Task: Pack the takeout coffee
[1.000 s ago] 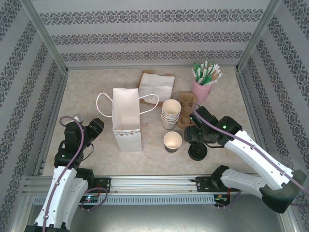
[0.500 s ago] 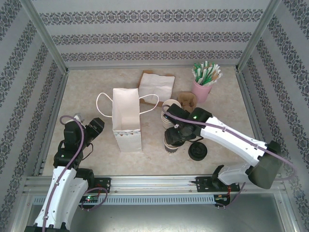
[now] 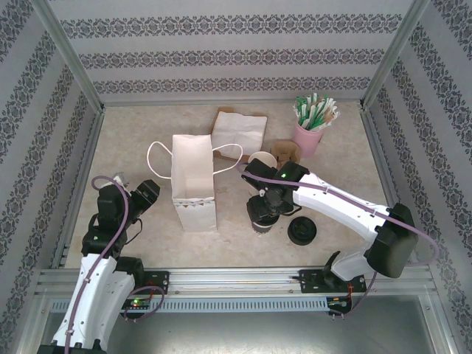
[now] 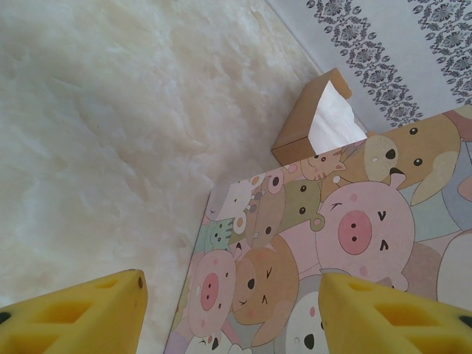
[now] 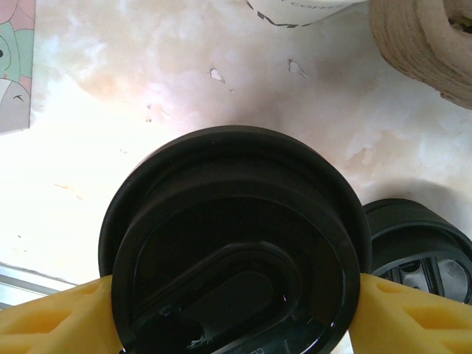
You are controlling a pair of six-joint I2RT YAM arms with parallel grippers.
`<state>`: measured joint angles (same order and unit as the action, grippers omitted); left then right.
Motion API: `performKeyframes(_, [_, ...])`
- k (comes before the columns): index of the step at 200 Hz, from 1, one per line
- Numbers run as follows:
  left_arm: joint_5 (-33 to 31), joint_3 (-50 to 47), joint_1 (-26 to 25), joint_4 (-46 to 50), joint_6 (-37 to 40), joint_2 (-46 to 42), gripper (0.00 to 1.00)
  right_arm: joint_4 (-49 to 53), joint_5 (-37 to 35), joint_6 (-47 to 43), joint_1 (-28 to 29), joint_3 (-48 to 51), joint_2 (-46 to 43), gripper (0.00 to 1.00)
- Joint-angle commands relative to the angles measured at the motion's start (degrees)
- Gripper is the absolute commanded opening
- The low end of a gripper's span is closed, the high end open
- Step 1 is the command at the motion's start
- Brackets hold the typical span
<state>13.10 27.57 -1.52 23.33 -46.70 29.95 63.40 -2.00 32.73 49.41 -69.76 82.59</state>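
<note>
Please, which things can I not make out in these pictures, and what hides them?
- Right wrist view: the black lid in the right gripper hides the cup below; whether it is seated, I cannot tell.
- Top view: the right arm covers most of that cup.
- Right wrist view: the loose lids are cut off by the right edge.

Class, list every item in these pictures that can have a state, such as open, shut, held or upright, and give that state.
left gripper, open, empty.
right gripper, shut on the black lid.
black lid, gripped at its rim.
paper bag, upright, mouth open.
cup stack, upright, lidless.
spare lids, lying loose, ungripped.
straw holder, upright, filled with straws.
</note>
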Motion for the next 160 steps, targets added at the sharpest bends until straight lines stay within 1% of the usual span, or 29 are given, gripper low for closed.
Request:
performKeyframes(1, [0.4, 1.8, -0.6, 0.0, 1.2, 0.0, 0.64, 0.4, 0.8, -0.6, 0.9, -1.3, 0.8, 0.73])
performKeyframes(126, [0.2, 1.7, -0.5, 0.0, 1.2, 0.0, 0.64, 0.9, 1.3, -0.1, 2.5, 0.0, 2.8, 0.74])
performKeyframes(160, [0.2, 1.7, -0.5, -0.3, 1.1, 0.1, 0.64, 1.5, 0.3, 0.3, 3.0, 1.2, 3.9, 0.74])
